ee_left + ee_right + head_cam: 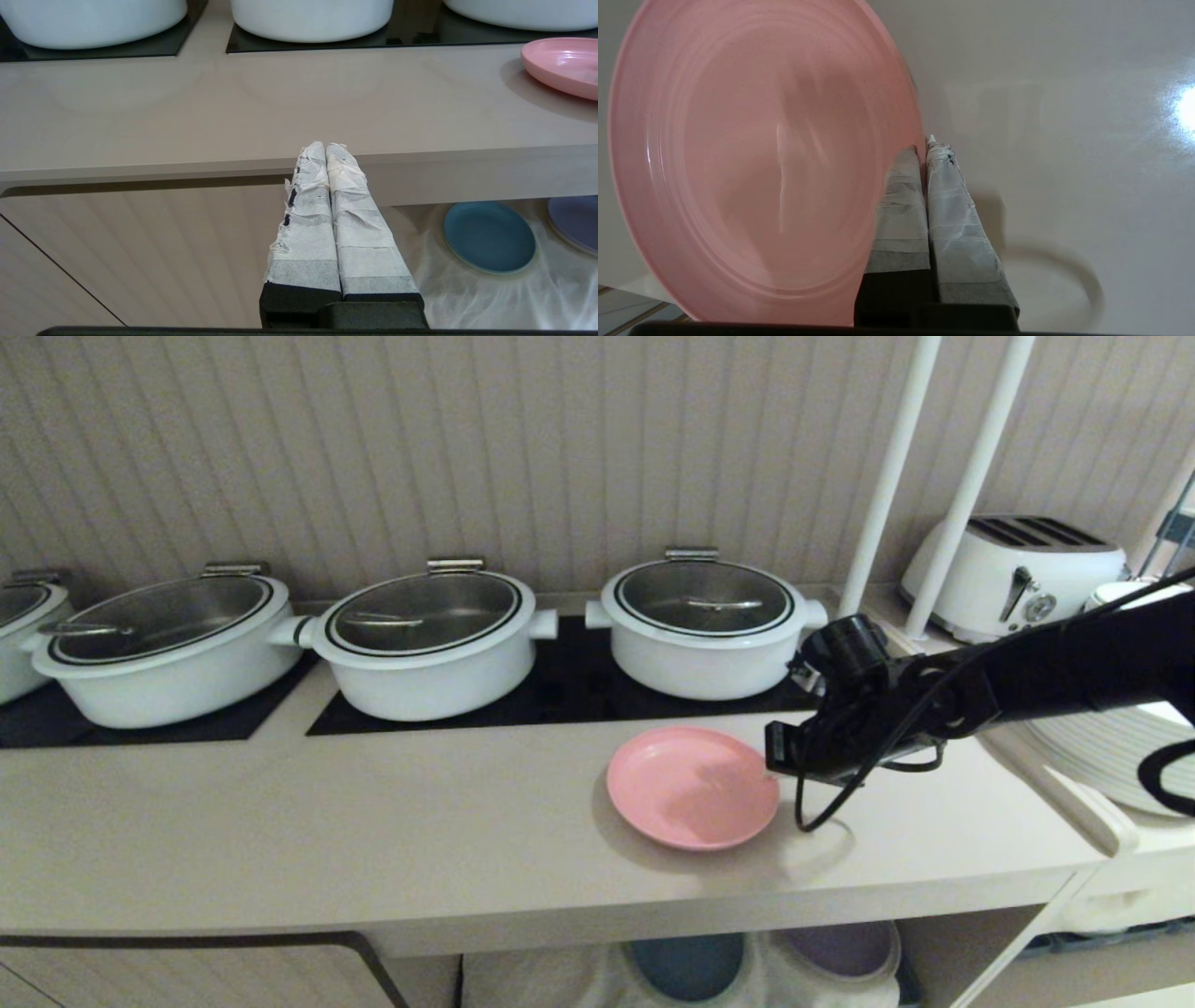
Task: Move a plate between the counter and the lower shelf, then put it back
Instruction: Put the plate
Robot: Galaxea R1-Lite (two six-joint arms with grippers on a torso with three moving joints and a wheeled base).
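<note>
— Beige and long, the surface (373, 821) carries four white pots (425, 644) on black hob panels (560, 695) against a ribbed wall; what do we see of the plate?

— We see the pink plate (692, 787) lying on the surface in front of the rightmost pot (705, 627), near the front edge. The right gripper (780, 758) comes in from beyond the plate's right rim, with a white toaster (1013, 574) behind the arm.

— And the fingers against it?

— In the right wrist view the taped fingers (952, 210) are pressed together, and the plate's rim (920, 154) runs right into the seam between them near the tips. We take that as a pinch on the rim, with most of the plate (752, 163) spread out to one side.

— The other arm?

— The left gripper (325, 148) hangs in front of the surface's edge, well apart from the plate, its wrapped fingers together on nothing. Below the plate, in the lower shelf (467, 289), a blue plate (489, 237) and a purple plate (577, 221) rest on white cloth (486, 298).
</note>
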